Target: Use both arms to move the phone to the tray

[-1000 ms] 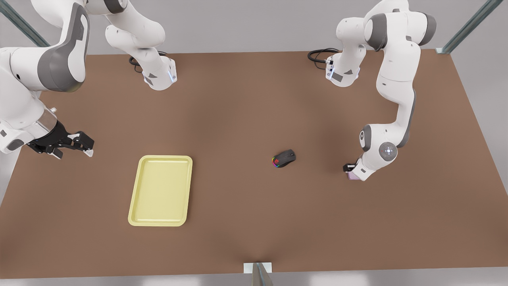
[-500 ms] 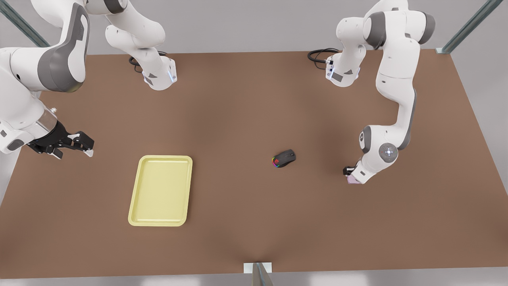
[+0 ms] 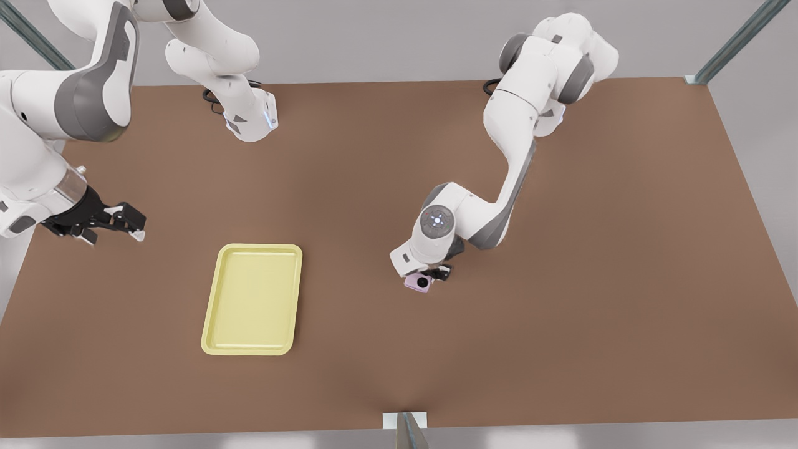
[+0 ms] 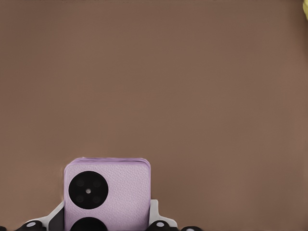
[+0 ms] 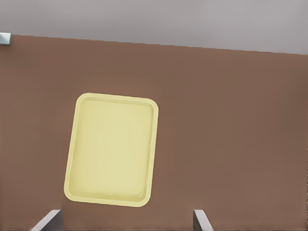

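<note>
Leathery pink phone [image 3: 418, 282] pinched in left pincer [image 3: 429, 279]; right pincer [image 3: 128, 226] spread beside glossy round-cornered tray [image 3: 213, 324].

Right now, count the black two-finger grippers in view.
2. Left gripper, mid-table, holding the pale pink square phone; right gripper, open, waiting at the front view's left edge.

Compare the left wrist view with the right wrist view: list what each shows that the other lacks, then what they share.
Left wrist view alone: the pale pink phone with black circles on its face, clamped in the left gripper, over bare table.

Right wrist view alone: the whole yellow tray, empty, the grey wall beyond the table edge, and the spread fingertips of the open right gripper, holding nothing.

Both: the brown table. A yellow sliver at the left wrist view's corner may be the tray's rim; I cannot tell.
</note>
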Controlling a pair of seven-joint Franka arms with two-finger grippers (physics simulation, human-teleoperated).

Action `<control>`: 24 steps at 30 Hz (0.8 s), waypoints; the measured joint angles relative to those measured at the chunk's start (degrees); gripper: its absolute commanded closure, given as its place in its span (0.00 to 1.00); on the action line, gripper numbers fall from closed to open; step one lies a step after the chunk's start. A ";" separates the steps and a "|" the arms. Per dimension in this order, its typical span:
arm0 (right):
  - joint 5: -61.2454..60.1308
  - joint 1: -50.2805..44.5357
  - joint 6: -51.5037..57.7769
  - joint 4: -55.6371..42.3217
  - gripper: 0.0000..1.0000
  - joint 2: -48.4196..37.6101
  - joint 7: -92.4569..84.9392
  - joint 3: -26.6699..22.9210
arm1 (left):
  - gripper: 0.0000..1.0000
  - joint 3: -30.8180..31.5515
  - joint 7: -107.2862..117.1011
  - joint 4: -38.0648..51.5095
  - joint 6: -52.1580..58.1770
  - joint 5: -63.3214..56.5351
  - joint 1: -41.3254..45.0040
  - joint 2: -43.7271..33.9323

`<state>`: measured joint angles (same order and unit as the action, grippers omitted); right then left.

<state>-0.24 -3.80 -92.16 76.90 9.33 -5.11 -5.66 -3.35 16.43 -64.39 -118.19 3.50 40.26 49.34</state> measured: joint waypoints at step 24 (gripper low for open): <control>0.35 2.15 8.64 -1.87 0.00 0.46 0.03 0.33 | 0.00 1.05 14.96 19.21 -9.77 -2.56 7.55 21.01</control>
<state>0.10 -1.65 -83.52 75.03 9.79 -5.08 -5.32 -2.30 31.39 -45.18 -127.96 0.94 47.81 70.34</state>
